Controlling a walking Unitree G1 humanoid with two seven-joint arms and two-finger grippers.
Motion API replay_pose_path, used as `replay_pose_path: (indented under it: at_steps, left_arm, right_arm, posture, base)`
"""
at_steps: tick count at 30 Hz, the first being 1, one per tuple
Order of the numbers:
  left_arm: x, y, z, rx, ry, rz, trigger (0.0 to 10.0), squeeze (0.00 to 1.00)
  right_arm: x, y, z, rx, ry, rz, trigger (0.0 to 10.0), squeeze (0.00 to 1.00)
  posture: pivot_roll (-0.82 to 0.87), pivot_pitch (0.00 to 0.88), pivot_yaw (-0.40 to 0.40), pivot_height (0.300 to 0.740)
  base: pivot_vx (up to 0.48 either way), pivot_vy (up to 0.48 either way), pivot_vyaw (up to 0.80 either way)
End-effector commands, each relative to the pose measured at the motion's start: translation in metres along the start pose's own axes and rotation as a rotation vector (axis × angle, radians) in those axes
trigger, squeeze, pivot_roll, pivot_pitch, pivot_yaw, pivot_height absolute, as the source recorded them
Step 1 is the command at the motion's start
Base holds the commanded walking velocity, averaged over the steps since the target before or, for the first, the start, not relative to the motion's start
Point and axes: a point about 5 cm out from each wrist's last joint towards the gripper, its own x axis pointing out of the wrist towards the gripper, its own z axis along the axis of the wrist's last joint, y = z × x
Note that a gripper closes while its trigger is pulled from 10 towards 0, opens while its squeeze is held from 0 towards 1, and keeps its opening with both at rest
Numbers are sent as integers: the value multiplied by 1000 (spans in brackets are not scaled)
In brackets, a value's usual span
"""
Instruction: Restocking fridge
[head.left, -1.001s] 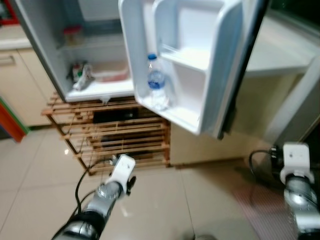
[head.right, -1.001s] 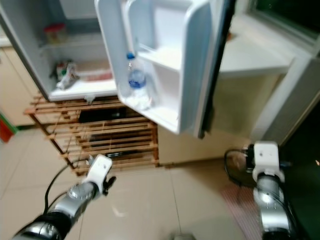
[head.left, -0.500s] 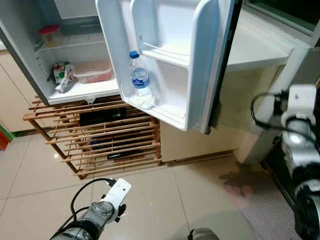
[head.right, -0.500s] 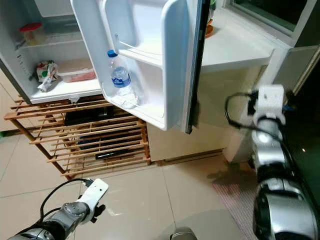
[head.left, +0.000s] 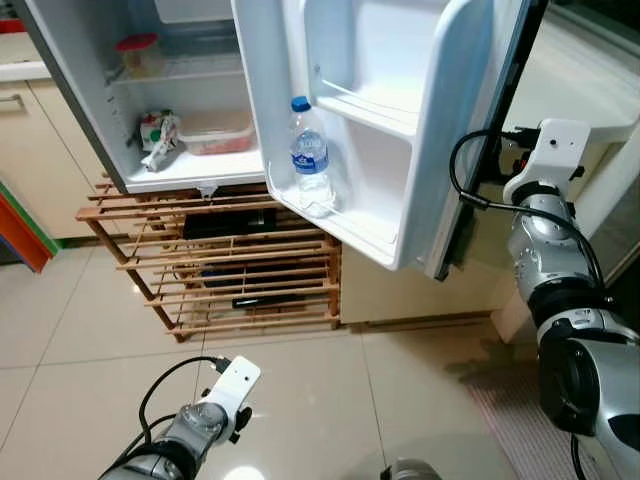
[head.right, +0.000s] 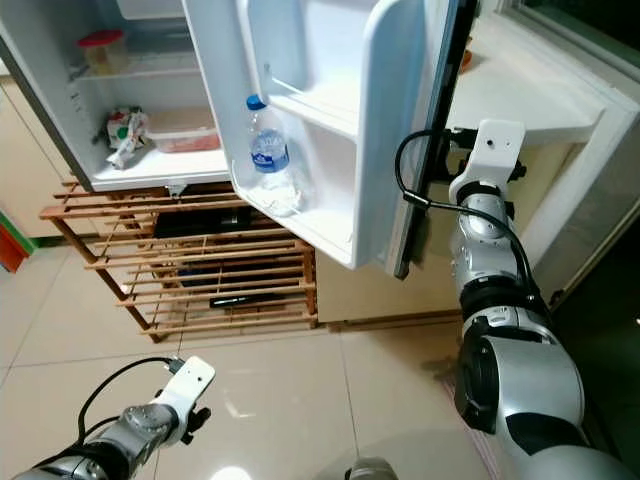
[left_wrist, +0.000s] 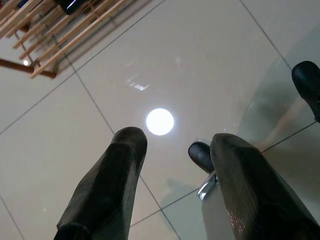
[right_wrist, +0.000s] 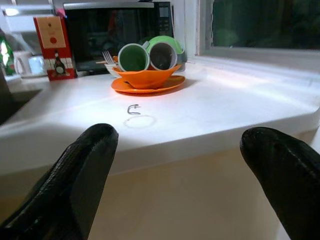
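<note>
Ahead of me the white fridge stands with its door swung wide toward me, the smooth moulded plastic shelves of the door nearly bare. Under the fridge sits a slatted wooden rack on glossy beige floor tiles. To my right, a white counter runs beneath a dark window, carrying a black microwave and an orange bowl with green mugs tipped inside. My right arm is raised beside the door's dark outer edge, and my right gripper points at that counter with its fingers spread wide and holding nothing. My left arm hangs low over the tiles, my left gripper likewise parted and empty. On the door's lowest shelf stands a clear water bottle, upright, blue-capped, with a blue label. Inside, a shallow plastic container and a crumpled packet rest on the bottom shelf.
</note>
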Motion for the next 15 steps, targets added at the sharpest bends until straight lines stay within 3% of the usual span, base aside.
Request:
replay_pose_path:
  at_steps: [1, 7, 14, 15]
  left_arm:
    - [-1, 3, 0, -4, -4, 9, 10000, 0]
    - [-1, 3, -3, 3, 23, 2, 10000, 0]
    - [-5, 0, -39, -54, 235, -23, 10000, 0]
    - [-5, 0, -39, -54, 235, -23, 10000, 0]
  right_arm:
    - [5, 13, 9, 79, -21, 48, 10000, 0]
    - [2, 32, 13, 242, -35, 160, 10000, 0]
    - [-18, 72, 27, 330, -69, 383, 10000, 0]
    - [-18, 72, 27, 330, -69, 383, 10000, 0]
  posture:
    - [-139, 0, 53, 740]
    - [-147, 0, 59, 740]
    - [-167, 0, 67, 740]
    - [-167, 0, 67, 740]
  base:
    - [0, 0, 0]
    - [0, 0, 0]
    - [0, 0, 0]
    - [0, 0, 0]
